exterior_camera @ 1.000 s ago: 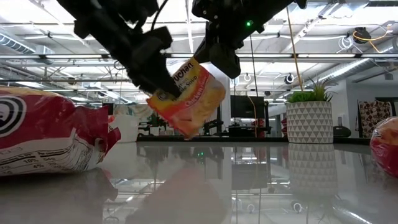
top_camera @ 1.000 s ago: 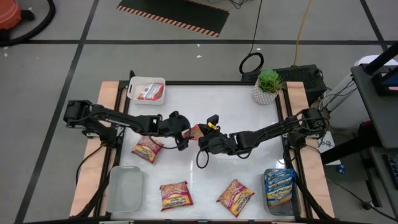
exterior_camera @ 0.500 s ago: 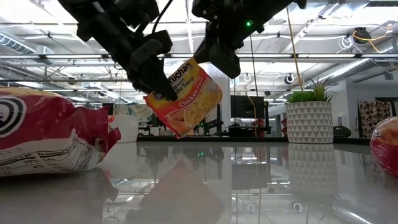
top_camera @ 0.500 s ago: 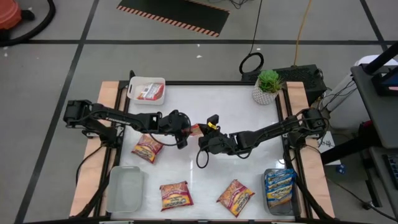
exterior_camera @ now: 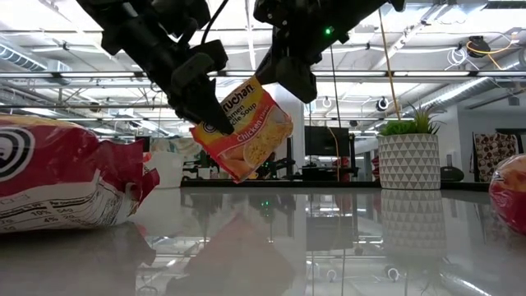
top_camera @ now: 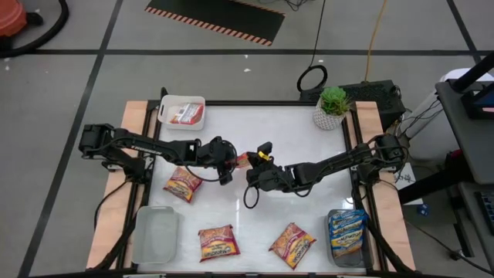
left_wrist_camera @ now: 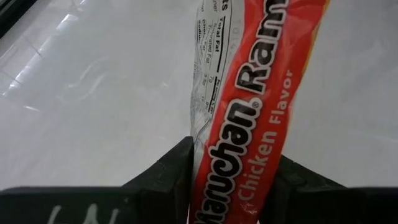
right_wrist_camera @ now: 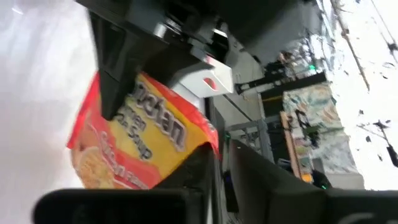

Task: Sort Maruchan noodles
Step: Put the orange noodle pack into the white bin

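Observation:
One orange-red and yellow Maruchan noodles packet (exterior_camera: 245, 130) hangs in the air over the middle of the table (top_camera: 293, 131), between my two arms. My left gripper (top_camera: 230, 164) comes from the table's left and is shut on the packet (left_wrist_camera: 249, 106). My right gripper (top_camera: 252, 165) comes from the right and sits at the packet's upper corner (right_wrist_camera: 208, 140). I cannot make out whether it still has hold. Three more packets (top_camera: 183, 184) (top_camera: 218, 242) (top_camera: 292, 245) lie flat on the table. My left gripper pinches the packet between its two fingers (left_wrist_camera: 168, 180), at its upper left edge (exterior_camera: 215, 115). The fingers slant downward from the table's left. The packet is lifted clear of the table and hangs tilted below them, its printed side edge (left_wrist_camera: 242, 155) standing between the fingers.
A white bin (top_camera: 182, 112) with a red packet stands at the far left. A clear bin (top_camera: 157, 234) is at the near left, and a bin with blue packets (top_camera: 346, 234) at the near right. A potted plant (top_camera: 332, 108) stands far right.
My left gripper has shut on the hanging packet and taken hold of it. The packet has tipped a little, its lower part swinging toward the left arm, while its upper corner stayed at my right gripper.

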Tool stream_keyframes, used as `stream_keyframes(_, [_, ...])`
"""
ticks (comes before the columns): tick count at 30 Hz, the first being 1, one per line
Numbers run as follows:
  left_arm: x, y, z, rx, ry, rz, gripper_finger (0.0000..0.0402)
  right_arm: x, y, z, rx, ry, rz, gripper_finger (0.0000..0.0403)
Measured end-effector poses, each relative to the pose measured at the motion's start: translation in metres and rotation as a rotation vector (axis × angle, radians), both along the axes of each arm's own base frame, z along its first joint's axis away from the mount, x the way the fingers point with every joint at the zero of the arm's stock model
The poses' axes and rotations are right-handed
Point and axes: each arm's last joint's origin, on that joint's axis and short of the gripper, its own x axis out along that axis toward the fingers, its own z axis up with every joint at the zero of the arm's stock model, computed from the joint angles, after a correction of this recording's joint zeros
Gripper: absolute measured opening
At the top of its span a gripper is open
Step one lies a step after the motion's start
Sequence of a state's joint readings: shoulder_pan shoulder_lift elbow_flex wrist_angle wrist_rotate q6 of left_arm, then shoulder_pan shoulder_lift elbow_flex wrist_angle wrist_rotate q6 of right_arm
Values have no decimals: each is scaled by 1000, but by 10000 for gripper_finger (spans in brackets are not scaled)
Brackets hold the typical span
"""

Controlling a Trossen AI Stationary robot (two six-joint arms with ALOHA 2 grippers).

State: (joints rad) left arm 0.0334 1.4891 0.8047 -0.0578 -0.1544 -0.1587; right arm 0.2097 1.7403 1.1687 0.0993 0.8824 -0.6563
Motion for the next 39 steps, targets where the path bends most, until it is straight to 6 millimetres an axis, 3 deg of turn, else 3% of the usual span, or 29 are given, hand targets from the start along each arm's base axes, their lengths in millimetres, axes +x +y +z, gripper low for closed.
stream_keyframes(10, [-14, 1, 19, 43, -11, 44, 138, -16, 4, 32, -57, -104, -123, 118])
stream_keyframes(18, [-58, 5, 53, 128, 16, 229, 139, -28, 11, 50, -66, -159, -150, 122])
stream_keyframes(26, [-115, 12, 76, 267, 61, 540, 140, -31, 16, 51, -76, -154, -147, 122])
stream_keyframes(30, [-137, 18, 81, 252, 60, 662, 140, -31, 15, 51, -84, -145, -148, 122])
stream_keyframes(39, [-152, 51, 93, 253, -61, 943, 140, -42, 21, 54, -307, -72, -379, 121])
